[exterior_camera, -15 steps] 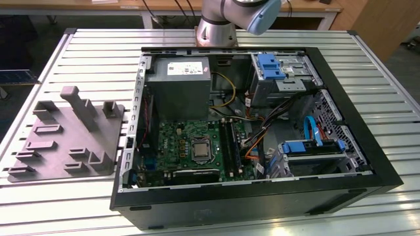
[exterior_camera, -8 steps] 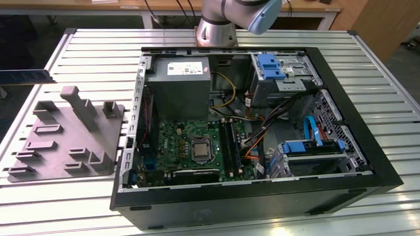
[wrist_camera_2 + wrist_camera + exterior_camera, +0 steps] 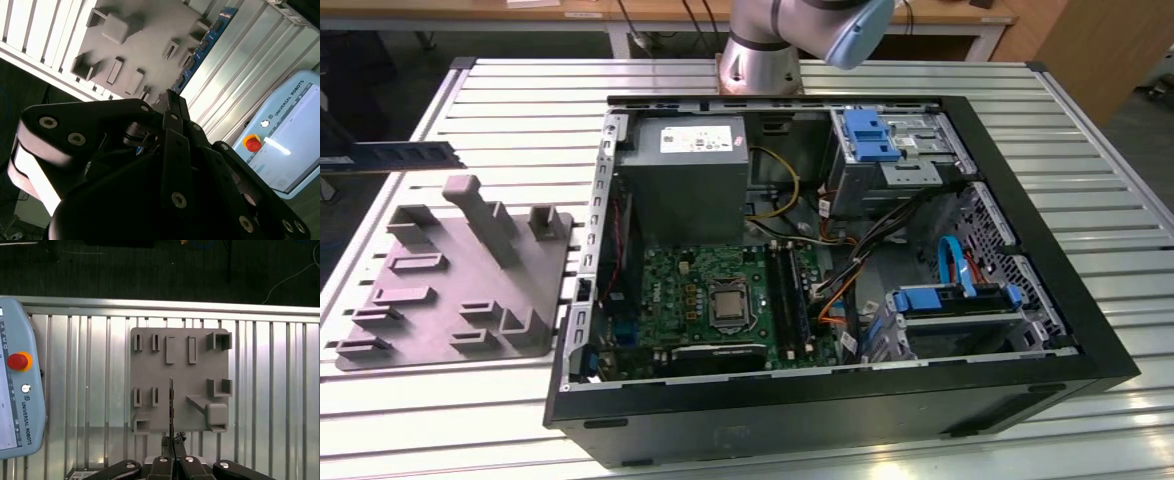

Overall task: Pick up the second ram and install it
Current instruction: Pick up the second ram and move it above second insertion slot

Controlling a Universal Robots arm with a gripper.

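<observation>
The second ram [image 3: 171,405] is a thin dark stick, seen edge-on in the first wrist view, and my gripper [image 3: 172,441] is shut on its end. It hangs above the grey moulded tray [image 3: 200,372], apart from it. In the second wrist view the ram [image 3: 202,47] shows its blue board and small chips, reaching out from the closed fingertips [image 3: 169,107] over the tray [image 3: 150,30]. In the exterior view the ram [image 3: 407,155] floats level beyond the tray [image 3: 454,290], at the exterior view's left.
An open computer case [image 3: 1027,300] lies on the slatted metal table [image 3: 520,100], with its motherboard [image 3: 707,290] and dark memory slots [image 3: 787,290] exposed. A teach pendant [image 3: 15,390] with a red stop button lies on the table beside the tray. The arm's base [image 3: 761,55] stands behind the case.
</observation>
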